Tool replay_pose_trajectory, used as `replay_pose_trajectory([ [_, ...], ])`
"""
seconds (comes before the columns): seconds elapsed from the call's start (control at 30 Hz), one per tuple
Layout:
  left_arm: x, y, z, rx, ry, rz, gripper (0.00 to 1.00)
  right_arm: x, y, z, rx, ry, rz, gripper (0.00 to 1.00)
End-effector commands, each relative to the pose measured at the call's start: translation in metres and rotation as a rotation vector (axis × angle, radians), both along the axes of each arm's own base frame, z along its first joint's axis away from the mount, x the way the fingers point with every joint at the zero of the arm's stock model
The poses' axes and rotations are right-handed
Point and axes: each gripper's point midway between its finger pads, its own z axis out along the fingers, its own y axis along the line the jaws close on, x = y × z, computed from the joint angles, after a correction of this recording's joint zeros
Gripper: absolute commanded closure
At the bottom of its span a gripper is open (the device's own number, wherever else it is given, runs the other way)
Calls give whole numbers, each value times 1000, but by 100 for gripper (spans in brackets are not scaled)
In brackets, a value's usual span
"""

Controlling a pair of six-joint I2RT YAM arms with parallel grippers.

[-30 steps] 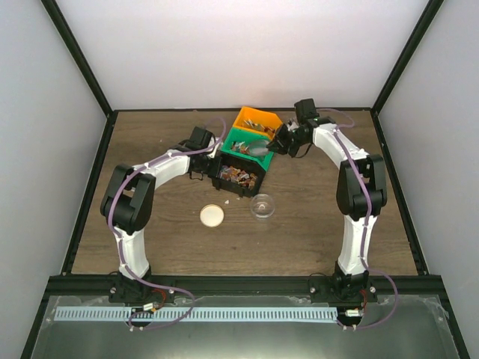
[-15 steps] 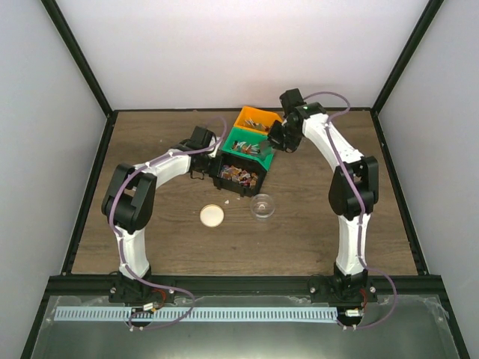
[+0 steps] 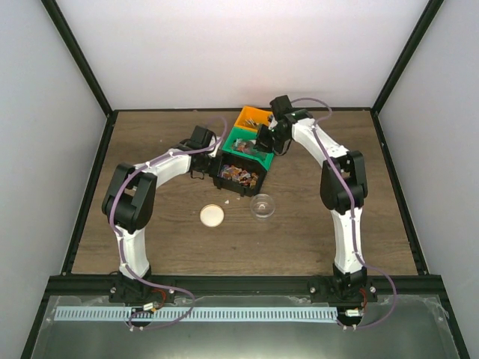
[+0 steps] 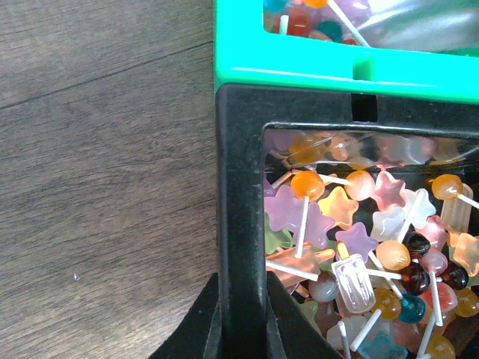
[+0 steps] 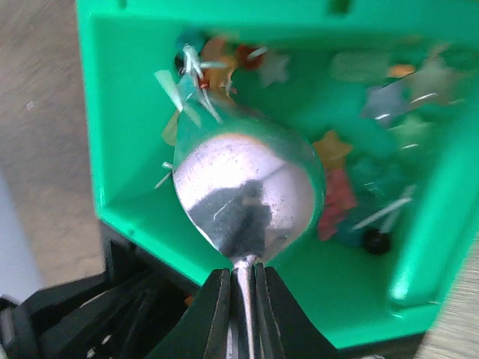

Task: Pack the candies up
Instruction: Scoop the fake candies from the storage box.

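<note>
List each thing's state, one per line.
left gripper: shut on black bin wall
right gripper: shut on scoop handle
scoop: over green bin, bowl looks empty
black bin: heaped with candies
green bin: partly filled
clear jar: open, upright
lid: off, lying flat

green bin [image 5: 123, 134]: scoop [image 5: 247, 187] blocks opening | black bin [image 4: 239, 209]: open above candies [image 4: 359, 247]
</note>
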Motion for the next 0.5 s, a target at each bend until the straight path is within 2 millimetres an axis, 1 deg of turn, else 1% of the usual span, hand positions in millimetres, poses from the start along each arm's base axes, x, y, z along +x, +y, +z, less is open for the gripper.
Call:
replay_pose_trajectory([
  [0.0, -1, -3, -8, -15, 34, 2, 94, -50, 26, -66, 128, 281, 73, 99],
  [0.03, -1, -3, -8, -15, 34, 2, 94, -52, 32, -68, 170, 295, 82, 99],
  [0.13, -1, -2, -8, -15, 34, 2, 94, -58, 43, -70, 271, 339, 94, 99],
  [0.23, -1, -2, -7, -15, 33, 2, 94, -63, 48, -72, 372, 380, 92, 99],
  [0.37, -1, -2, -7, -13, 32, 2, 94, -69, 45, -71, 500, 426, 68, 99],
  [0.47, -1, -2, -6, -12, 27, 2, 94, -69, 35, -64, 616, 453, 38, 99],
])
